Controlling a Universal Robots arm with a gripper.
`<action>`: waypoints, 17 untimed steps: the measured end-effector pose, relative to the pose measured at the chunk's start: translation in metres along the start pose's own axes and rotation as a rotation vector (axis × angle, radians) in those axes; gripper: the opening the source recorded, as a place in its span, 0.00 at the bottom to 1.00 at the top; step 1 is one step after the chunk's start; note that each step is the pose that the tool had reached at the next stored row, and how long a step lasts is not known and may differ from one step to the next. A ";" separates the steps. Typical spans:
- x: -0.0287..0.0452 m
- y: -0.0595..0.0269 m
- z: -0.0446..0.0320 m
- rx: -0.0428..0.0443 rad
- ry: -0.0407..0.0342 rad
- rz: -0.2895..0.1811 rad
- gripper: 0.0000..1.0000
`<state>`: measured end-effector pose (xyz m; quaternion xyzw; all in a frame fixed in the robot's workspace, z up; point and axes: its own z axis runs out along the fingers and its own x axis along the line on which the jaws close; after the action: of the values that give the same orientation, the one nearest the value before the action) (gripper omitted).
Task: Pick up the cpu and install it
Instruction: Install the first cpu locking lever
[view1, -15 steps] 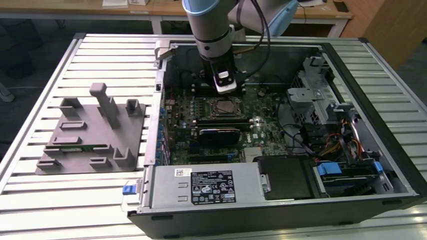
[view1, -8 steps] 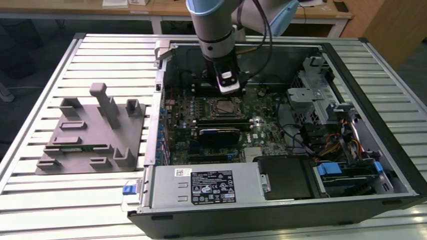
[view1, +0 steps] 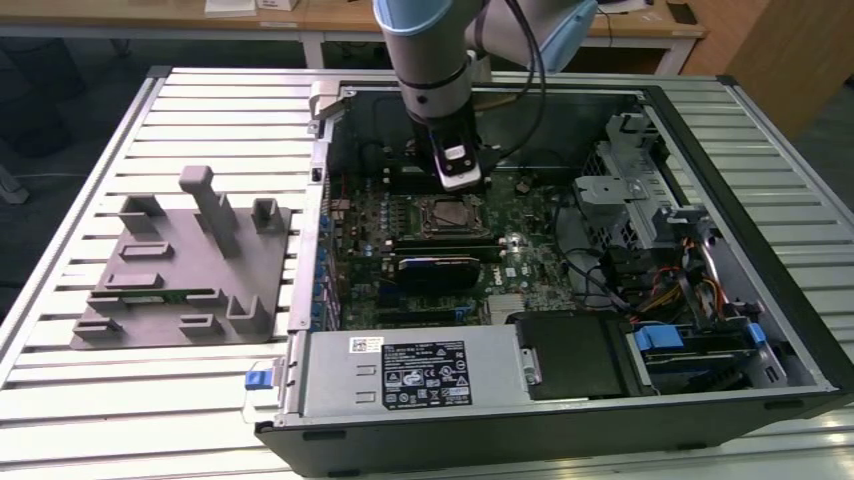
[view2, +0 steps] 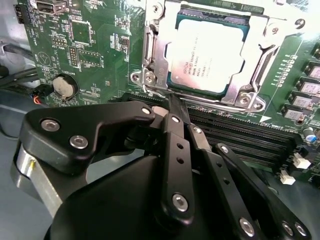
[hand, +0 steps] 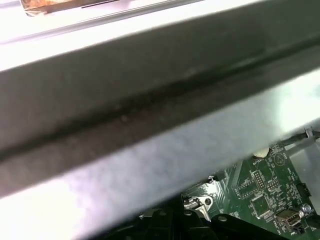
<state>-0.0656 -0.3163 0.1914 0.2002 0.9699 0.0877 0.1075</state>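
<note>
Silvery cpu (view2: 207, 52) seated inside socket frame (view2: 155, 50); pincer (view2: 172, 107) closed, empty, just beside

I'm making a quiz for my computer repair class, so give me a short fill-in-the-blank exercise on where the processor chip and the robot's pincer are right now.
1. The chip sits inside the metal ____ on the green board.
2. The pincer is empty, its fingers ____ together.
3. In the exterior view, the grey parts holder lies on the slatted table, to the case's ____.

Missing words: socket; shut; left
</note>
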 end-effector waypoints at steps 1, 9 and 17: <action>-0.0004 -0.0006 -0.0001 -0.0042 0.0017 0.001 0.11; -0.0035 -0.0060 -0.0007 -0.0501 0.0206 0.013 0.11; -0.0081 -0.0157 -0.0008 -0.0678 0.0279 0.018 0.11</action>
<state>-0.0643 -0.3339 0.1903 0.2042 0.9659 0.1243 0.0998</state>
